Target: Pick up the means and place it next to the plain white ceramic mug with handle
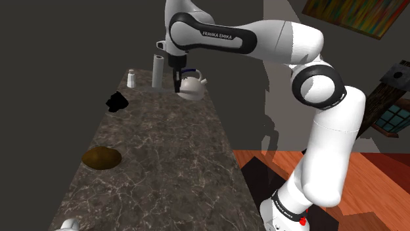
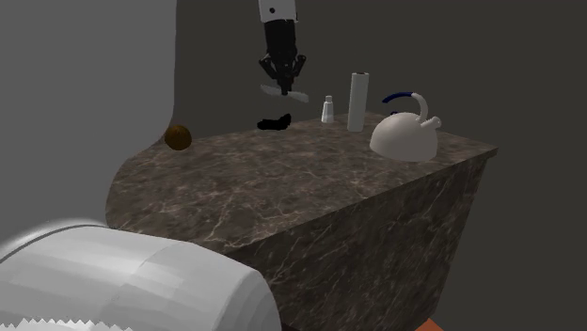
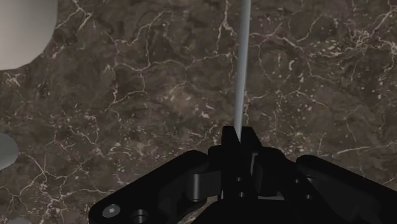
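Observation:
A thin, flat pale grey strip (image 3: pixel 243 70) is clasped edge-on between the fingers of my black gripper (image 3: pixel 239 137), which is shut on it. In the second exterior view the gripper (image 2: pixel 282 83) hangs well above the far part of the dark marble counter (image 2: pixel 310 188), with the pale strip (image 2: pixel 292 94) sticking out to either side of the fingertips. In the shoulder view the gripper (image 1: pixel 177 86) is just beside the white kettle (image 1: pixel 191 86). A white mug (image 1: pixel 69 225) peeks in at the counter's near end and looms large in the second exterior view (image 2: pixel 122 277).
At the counter's far end stand a white kettle with a blue handle (image 2: pixel 406 133), a tall grey cylinder (image 2: pixel 356 102) and a small shaker (image 2: pixel 327 109). A black lump (image 1: pixel 117 102) and a brown rounded thing (image 1: pixel 101 157) lie along the shoulder view's left edge.

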Controlling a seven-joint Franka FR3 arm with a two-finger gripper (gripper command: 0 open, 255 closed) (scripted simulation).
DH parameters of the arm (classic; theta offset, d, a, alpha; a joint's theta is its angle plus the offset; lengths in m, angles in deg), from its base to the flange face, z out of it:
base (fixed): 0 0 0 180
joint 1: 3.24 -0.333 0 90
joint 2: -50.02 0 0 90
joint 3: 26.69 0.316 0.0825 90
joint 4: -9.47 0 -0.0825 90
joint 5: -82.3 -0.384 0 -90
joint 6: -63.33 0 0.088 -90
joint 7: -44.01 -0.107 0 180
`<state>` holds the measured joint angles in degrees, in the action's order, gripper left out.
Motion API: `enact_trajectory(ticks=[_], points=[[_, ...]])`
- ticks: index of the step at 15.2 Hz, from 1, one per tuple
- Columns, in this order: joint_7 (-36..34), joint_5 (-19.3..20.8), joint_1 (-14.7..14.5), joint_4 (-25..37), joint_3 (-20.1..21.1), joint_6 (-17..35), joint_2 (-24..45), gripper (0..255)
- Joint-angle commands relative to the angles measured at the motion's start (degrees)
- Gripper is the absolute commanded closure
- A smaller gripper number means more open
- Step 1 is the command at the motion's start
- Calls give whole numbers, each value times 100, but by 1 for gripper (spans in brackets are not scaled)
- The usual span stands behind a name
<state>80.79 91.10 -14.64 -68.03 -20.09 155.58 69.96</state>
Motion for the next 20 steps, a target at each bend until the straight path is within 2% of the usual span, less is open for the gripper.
enact_trajectory(ticks=[1,10,20], points=[[-247,-10,-154,-195,85,9,-155,255],[-1325,-72,-813,-767,487,53,-562,255],[-2576,-82,-1614,-636,962,-104,-458,255]])
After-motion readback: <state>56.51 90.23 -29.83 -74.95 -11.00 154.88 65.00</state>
